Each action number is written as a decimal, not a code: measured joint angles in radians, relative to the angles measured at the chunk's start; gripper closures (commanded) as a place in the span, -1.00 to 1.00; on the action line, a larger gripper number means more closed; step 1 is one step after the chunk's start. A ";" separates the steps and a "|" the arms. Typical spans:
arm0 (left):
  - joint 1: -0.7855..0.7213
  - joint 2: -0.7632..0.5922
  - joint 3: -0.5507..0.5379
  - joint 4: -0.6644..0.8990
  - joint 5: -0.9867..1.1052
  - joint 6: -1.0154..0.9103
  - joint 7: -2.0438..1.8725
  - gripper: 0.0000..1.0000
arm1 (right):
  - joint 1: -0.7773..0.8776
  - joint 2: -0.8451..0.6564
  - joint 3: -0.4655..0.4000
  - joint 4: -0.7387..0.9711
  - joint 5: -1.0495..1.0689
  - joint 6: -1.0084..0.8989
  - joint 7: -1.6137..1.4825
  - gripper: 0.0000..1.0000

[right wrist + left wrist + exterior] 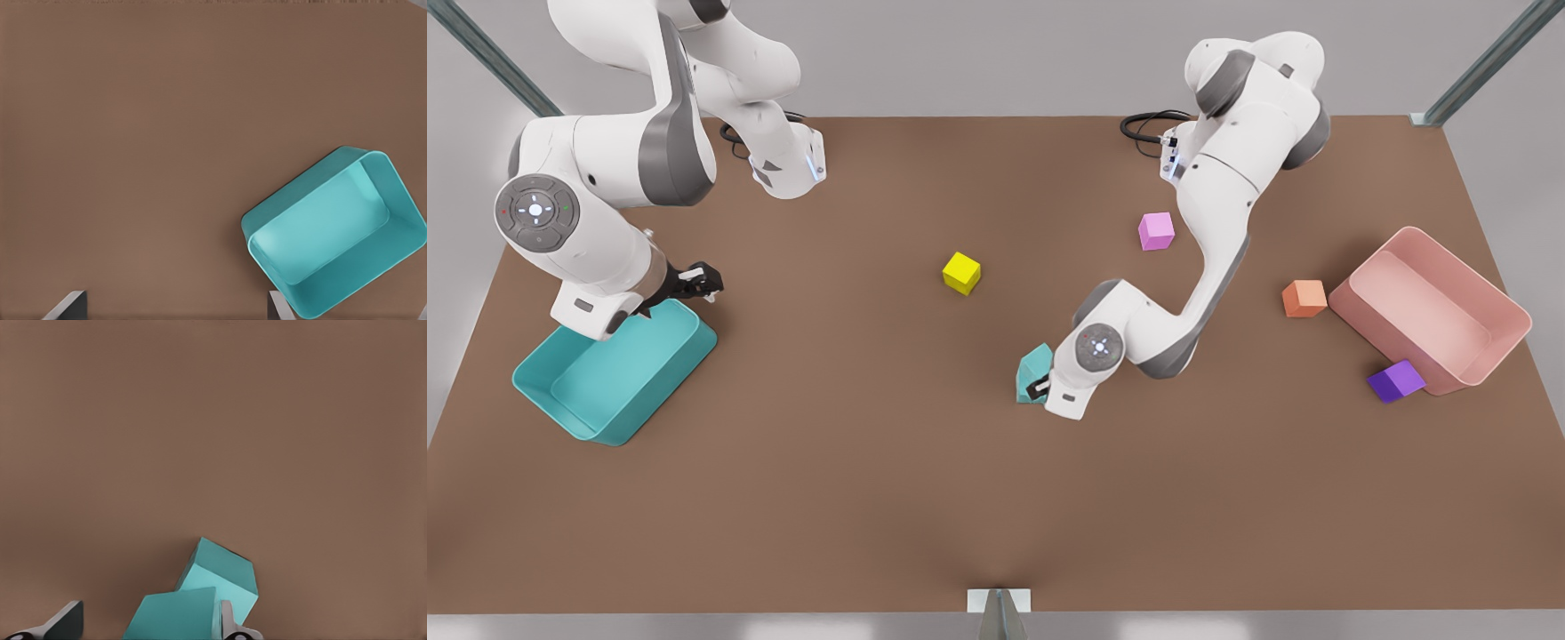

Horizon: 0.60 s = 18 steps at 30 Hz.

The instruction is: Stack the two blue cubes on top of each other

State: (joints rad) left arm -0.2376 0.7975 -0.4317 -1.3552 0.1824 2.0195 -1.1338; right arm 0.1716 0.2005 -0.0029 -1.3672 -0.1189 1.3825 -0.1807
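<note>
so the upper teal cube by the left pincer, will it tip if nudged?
Probably. The upper teal cube sits tilted against the lower teal cube, so a nudge likely topples it. Flat rigid faces suggest sliding rather than rolling. The left pincer is open around the upper cube; the right pincer waits.

The flat brown table top (925,498) looks matt and smooth, like painted board, with no grain. The large teal rectangular bin (560,396) at the front view's lower left and the pink rectangular bin (1507,311) at its right look like smooth moulded plastic with a soft sheen on their rims. The two small teal cubes (223,577) have plain, even, matt faces. The white arm shells (1227,213) are glossy, smooth plastic with grey matt joint bands. The grey corner struts (1485,62) look like brushed metal.
</note>
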 measured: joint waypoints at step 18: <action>0.205 -0.665 0.319 -0.205 -0.164 -0.550 0.468 -1.00 | -0.002 0.000 0.000 0.002 0.000 0.000 -0.004 -1.00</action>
State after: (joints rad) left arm -0.0330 0.1320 -0.1127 -1.5597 0.0183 1.4690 -0.6662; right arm 0.1694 0.2005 -0.0029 -1.3656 -0.1190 1.3826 -0.1847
